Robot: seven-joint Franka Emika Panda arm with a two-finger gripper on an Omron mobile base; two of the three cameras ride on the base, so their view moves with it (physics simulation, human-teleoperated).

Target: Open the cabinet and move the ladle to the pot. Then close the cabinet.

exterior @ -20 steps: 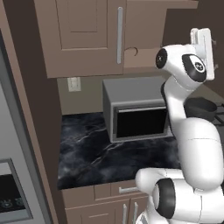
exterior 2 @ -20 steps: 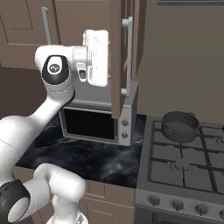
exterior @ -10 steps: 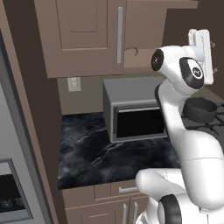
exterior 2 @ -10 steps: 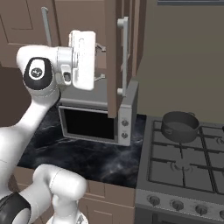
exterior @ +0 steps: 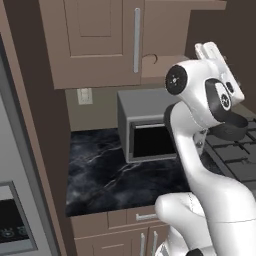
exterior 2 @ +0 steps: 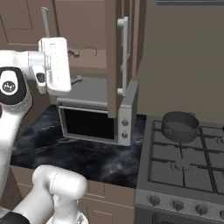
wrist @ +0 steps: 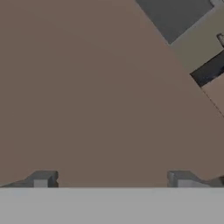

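Cabinet (exterior: 100,40): brown wall unit, two recessed-panel doors, each with one long vertical silver bar handle. Left door closed, seen face-on in the left base view. Right door (exterior 2: 114,57) swung open, seen nearly edge-on in the right base view, its handle (exterior 2: 123,54) facing the camera. The open half shows a bare shelf with one thing on it.

Counter (exterior: 115,177): black marbled top over two low drawer fronts with short handles. One wall outlet (exterior: 84,95) on the backsplash.

Microwave (exterior 2: 94,111): one, grey, dark window, two knobs on its right panel; stands on the counter under the cabinet. No readable lettering on it or anywhere else in the frames.

Stove (exterior 2: 183,166): gas hob, dark grates, row of knobs along the front edge; just right of the counter.

Pot (exterior 2: 179,126): one, low, round, dark grey, thick rim, on a rear burner. Interior looks empty.

Gripper (wrist: 111,179): raised to cabinet height, left of the open door. Hand view: both fingertips stand far apart, nothing between them, facing a flat brown panel at close range.

Ladle (exterior 2: 87,51): one, small, brown, thin curved handle; lies on the cabinet shelf, just right of the white hand, well apart from the pot.
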